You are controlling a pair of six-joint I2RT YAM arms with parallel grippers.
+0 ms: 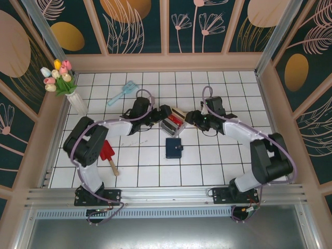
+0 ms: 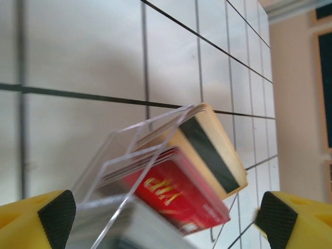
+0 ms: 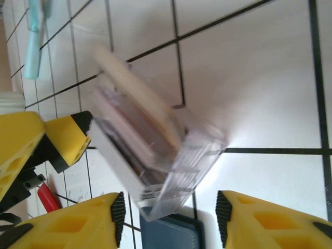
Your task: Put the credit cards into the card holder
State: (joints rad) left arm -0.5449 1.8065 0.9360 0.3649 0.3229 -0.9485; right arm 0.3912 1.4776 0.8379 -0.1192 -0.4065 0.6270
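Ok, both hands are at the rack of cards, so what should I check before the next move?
1. The left hand open: ok, pads wide either side of the clear rack.
2. The right hand open: ok, a gap shows beside the rack's corner.
3. The credit cards reachable: ok, red and tan ones stand in the rack.
4. The card holder opened: not ok, it lies folded shut.
5. Room between both hands: cannot tell, they crowd the rack.

Top external: high, steeply downward, far. Wrist views: close, opposite sides, both on clear rack [image 2: 119,155].
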